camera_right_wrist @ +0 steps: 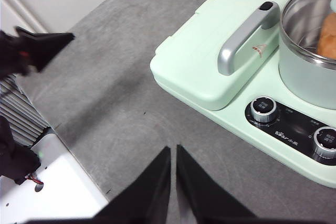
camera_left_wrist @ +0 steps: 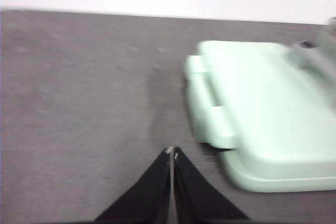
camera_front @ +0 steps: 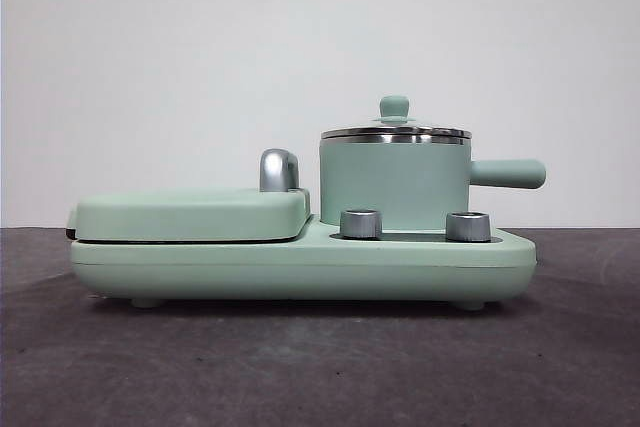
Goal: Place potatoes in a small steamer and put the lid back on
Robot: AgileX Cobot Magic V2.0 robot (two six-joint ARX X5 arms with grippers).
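Observation:
The small steamer (camera_front: 394, 182) stands at the right of the mint-green cooker, its straight handle (camera_front: 508, 173) pointing right. The lid (camera_front: 395, 131) sits on its steel rim, knob on top. In the right wrist view the potato (camera_right_wrist: 328, 38) shows orange-brown through the glass lid (camera_right_wrist: 307, 17), inside the steamer (camera_right_wrist: 299, 72). My right gripper (camera_right_wrist: 173, 150) is shut and empty over the table, in front of the cooker. My left gripper (camera_left_wrist: 172, 153) is shut and empty over bare table, off the cooker's griddle end. Neither gripper shows in the front view.
The flat griddle cover (camera_front: 190, 215) with its chrome handle (camera_front: 279, 169) fills the cooker's left half. Two steel dials (camera_front: 361, 224) (camera_front: 468, 226) stand on the base (camera_front: 300, 267) before the steamer. In the right wrist view, a white panel (camera_right_wrist: 58, 182) lies at the table's edge.

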